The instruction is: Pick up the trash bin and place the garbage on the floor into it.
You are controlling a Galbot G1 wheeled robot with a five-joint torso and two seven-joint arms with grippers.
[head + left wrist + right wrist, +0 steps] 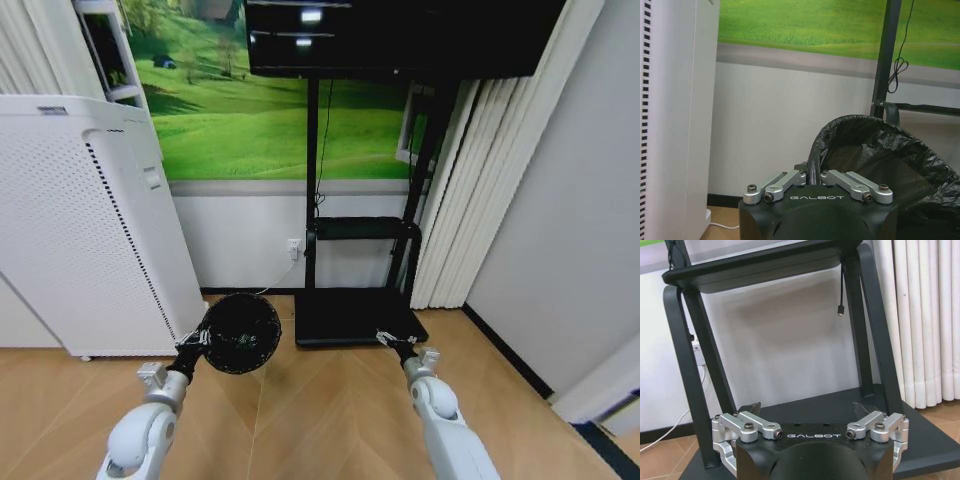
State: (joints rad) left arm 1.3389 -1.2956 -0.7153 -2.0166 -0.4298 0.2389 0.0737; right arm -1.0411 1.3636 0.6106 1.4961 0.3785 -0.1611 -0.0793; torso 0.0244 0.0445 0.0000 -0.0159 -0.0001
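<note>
the bin is picked up, by the look of it, and the litter part of the job is not yet begun. the left gripper (203, 338) is closed on the rim of the trash bin (241, 333), and in the left wrist view its fingers (801, 176) pinch the bin (875, 165) edge together with the black liner bag (920, 150) folded over it. the bin hangs out in front of the left arm, near the foot of the white air purifier (80, 230) and just left of the black tv stand (355, 310); it appears to be off the wood floor (320, 410), though i cannot be sure of the gap under it.

in the head view the bin shows as a round dark disc, with its mouth turned up toward the camera. so its long axis runs roughly along the line of sight, and the bin is tipped toward me; the exact tilt is hard to tell from here.

the right gripper (385, 339) is held out low in front of the stand's base, and in the right wrist view its fingers (751, 407) stand wide apart, holding nothing.

no bottle or wads lie on the stretch of floor seen here, so the next move likely calls for finding the garbage while keeping the bin's mouth up and the grip on the rim firm.
</note>
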